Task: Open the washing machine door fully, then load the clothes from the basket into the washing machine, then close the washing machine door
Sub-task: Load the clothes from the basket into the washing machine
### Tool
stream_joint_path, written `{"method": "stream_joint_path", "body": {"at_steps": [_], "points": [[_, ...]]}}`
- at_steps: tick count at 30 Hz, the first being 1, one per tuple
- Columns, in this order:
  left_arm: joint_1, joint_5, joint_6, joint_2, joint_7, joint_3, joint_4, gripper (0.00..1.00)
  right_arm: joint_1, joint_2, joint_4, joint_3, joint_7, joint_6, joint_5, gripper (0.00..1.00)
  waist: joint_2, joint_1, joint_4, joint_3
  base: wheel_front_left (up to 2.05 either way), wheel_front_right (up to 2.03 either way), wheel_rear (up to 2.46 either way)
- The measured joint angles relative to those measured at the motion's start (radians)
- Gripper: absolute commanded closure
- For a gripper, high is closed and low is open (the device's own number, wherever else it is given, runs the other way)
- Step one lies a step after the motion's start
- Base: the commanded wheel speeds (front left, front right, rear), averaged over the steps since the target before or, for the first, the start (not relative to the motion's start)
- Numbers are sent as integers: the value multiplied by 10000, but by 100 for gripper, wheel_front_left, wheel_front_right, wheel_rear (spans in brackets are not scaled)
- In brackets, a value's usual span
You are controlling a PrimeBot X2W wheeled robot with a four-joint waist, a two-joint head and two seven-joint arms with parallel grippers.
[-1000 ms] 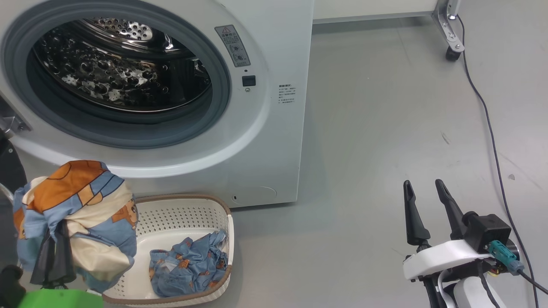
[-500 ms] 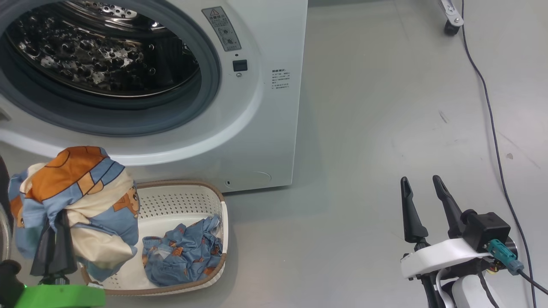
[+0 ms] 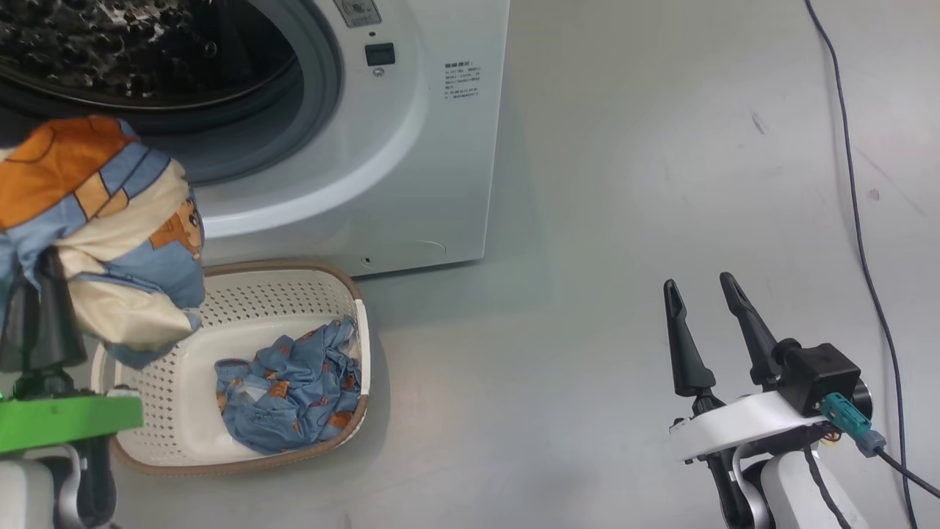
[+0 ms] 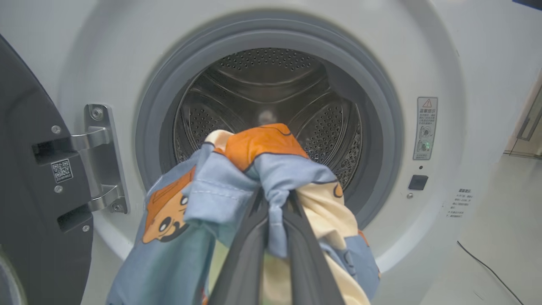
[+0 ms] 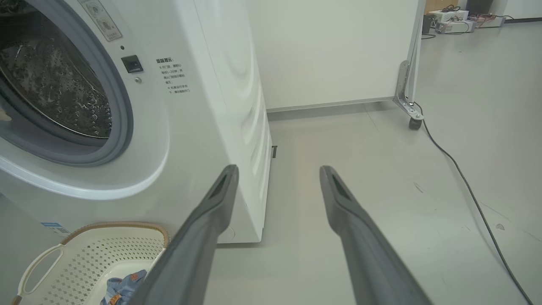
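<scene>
The left gripper (image 4: 274,198) is closed on the light blue garment (image 4: 228,182) with orange and cream patches. A fold of it is pinched between the two dark fingers (image 4: 247,258), and the rest of the cloth is draped over and around them. Straight ahead of the fingertips, the round opening of the washing machine (image 4: 440,55) is faced. Its grey gasket (image 4: 383,127) and perforated steel drum (image 4: 271,89) are seen just beyond the held garment. To the left of the gripper, in its wrist view, the door (image 4: 25,220) is swung open on its metal hinge (image 4: 99,156).

Below and to the right of the gripper, in the head view, the basket (image 3: 345,294) is set on the floor (image 3: 573,308) just in front of the machine. Its left rim is partly covered by the hanging garment. The blue garment (image 3: 286,389) with small orange prints is found crumpled inside the basket.

Well apart to the right, the right gripper (image 3: 698,280) is held over bare floor. Its fingers are spread wide and nothing is caught between them. Further right again, a dark cable (image 3: 855,220) is laid along the floor.
</scene>
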Motion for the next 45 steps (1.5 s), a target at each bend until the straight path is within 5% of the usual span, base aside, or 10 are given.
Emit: {"method": "stream_joint_path", "body": {"at_steps": [27,45], "points": [[-4842,-1141,0,1810,639,-591,1012,100,-1522,15,-662,849,0,-625,207,0,0,2,-525,3690,0,0,0],[-8758,-1783,-2,2370,3461,-1131,3304,100,-2046,10,-207,1319,0,-986,780,0,0,2,-769,4998,0,0,0]]}}
